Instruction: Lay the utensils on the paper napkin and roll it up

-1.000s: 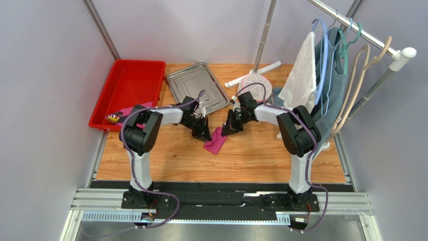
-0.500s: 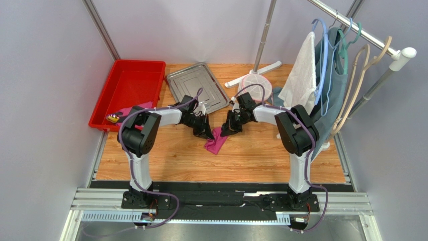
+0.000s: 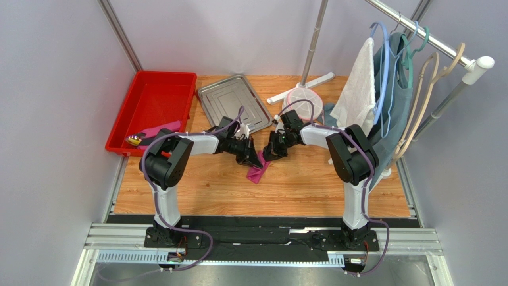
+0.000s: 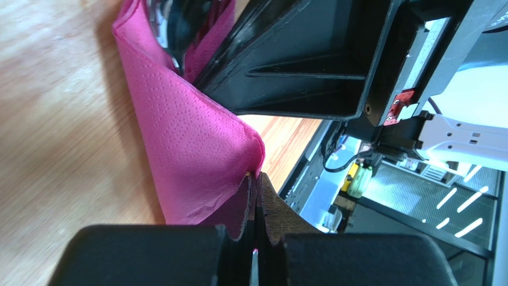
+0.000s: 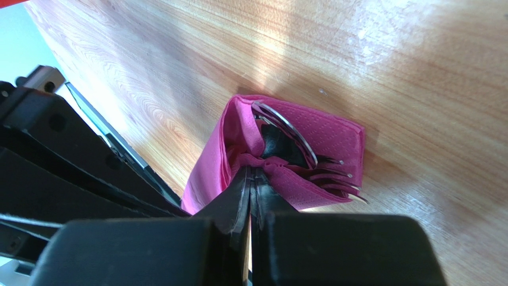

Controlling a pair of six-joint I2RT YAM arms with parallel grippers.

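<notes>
The napkin [image 5: 334, 136] lies folded over on the table [image 3: 298, 185], mid-table between the two arms. It wraps the utensils [image 5: 335, 177] so that only a few fork tines and one curved silver rim poke out at its open end; how many pieces are inside cannot be told. The right gripper [image 5: 250, 176] has its jaws pressed together on a bunched fold of the napkin just beside those tines. The left gripper [image 4: 256, 179] is likewise closed, nipping the napkin's edge at a rounded fold, and the right gripper's black body blocks the upper part of its view. From above, both grippers meet tip to tip over the napkin and cover its far half, leaving a pink wedge showing. Behind them lies a steel tray [image 3: 229, 98], with a red bin [image 3: 156, 101] to its left.
</notes>
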